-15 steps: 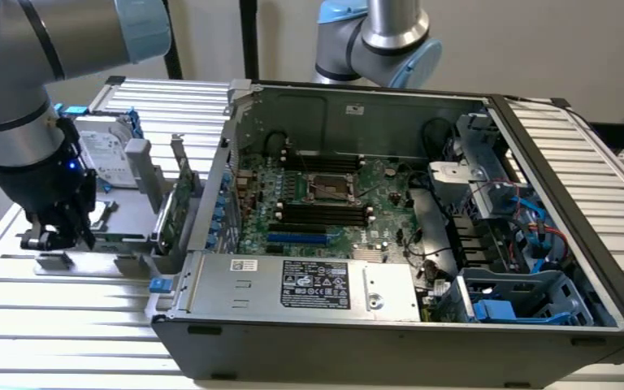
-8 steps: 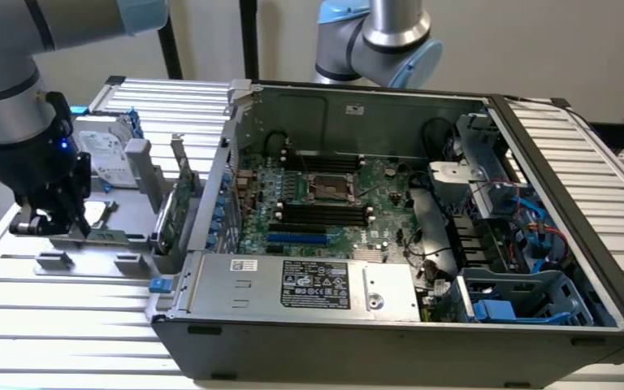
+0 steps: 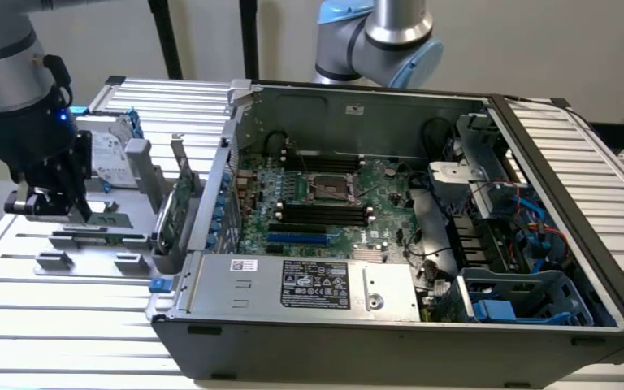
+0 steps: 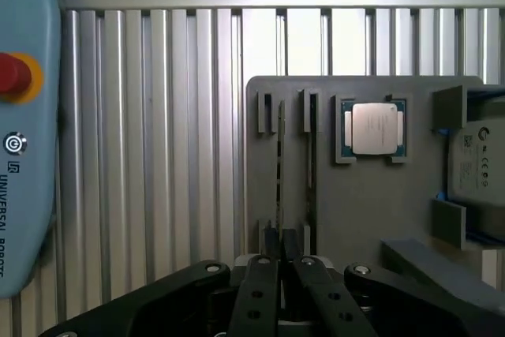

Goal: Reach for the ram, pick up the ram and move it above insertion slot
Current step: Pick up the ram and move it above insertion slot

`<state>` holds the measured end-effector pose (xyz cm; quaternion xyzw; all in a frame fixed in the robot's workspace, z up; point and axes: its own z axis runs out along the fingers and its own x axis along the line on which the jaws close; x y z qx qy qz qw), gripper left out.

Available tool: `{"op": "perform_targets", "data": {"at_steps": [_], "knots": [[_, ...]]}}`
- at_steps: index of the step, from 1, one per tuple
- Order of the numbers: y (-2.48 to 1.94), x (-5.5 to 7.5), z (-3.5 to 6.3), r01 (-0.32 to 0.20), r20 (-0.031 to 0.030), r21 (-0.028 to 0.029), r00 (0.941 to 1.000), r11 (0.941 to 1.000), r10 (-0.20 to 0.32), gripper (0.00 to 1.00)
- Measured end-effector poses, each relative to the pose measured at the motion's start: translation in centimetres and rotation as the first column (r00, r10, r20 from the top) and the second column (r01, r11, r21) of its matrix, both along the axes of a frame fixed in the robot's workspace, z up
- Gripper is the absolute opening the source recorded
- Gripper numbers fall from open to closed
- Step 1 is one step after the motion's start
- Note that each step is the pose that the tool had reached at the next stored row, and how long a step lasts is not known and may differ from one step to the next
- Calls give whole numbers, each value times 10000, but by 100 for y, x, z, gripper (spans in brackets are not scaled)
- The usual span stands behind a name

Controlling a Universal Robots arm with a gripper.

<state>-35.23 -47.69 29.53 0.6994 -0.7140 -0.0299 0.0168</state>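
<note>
Gripping the ram (image 4: 278,171) near one end, the hand (image 4: 280,241) is drawn narrow, its two dark fingertips (image 4: 270,241) nearly together with the thin edge of the stick between them. The ram hangs on edge above a slot of the grey holder plate (image 4: 371,211) and runs straight away from the hand, lifted clear of the small grey end blocks. A second slot (image 4: 310,163) lies parallel, just beside the first.

Farther out on the same plate, beyond the second slot, a processor chip (image 4: 372,128) with a silver lid sits flat in a square recess. Past it, at the plate's edge, is the hard drive (image 4: 477,155). On the other side of the hand, well apart from the plate, a pale blue teach pendant (image 4: 24,155) with a red button (image 4: 12,76) lies on the ribbed metal counter (image 4: 158,155).

In the exterior view the hand (image 3: 68,213) is low over the holder plate (image 3: 90,244), with the hard drive (image 3: 111,158) just behind it and a green expansion card (image 3: 182,195) standing upright near it. Beyond that card lies the open computer case (image 3: 399,325), whose motherboard (image 3: 383,191) carries the dark memory slots (image 3: 318,213), well apart from the hand. A second robot arm (image 3: 383,36) stands behind the case.
</note>
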Motion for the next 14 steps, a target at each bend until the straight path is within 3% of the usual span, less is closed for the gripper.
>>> {"op": "perform_targets", "data": {"at_steps": [5,14], "knots": [[0,142,196,-1,0,42,10000,10000,1,13],[0,487,486,-3,-1,189,10000,9998,3,13]]}}
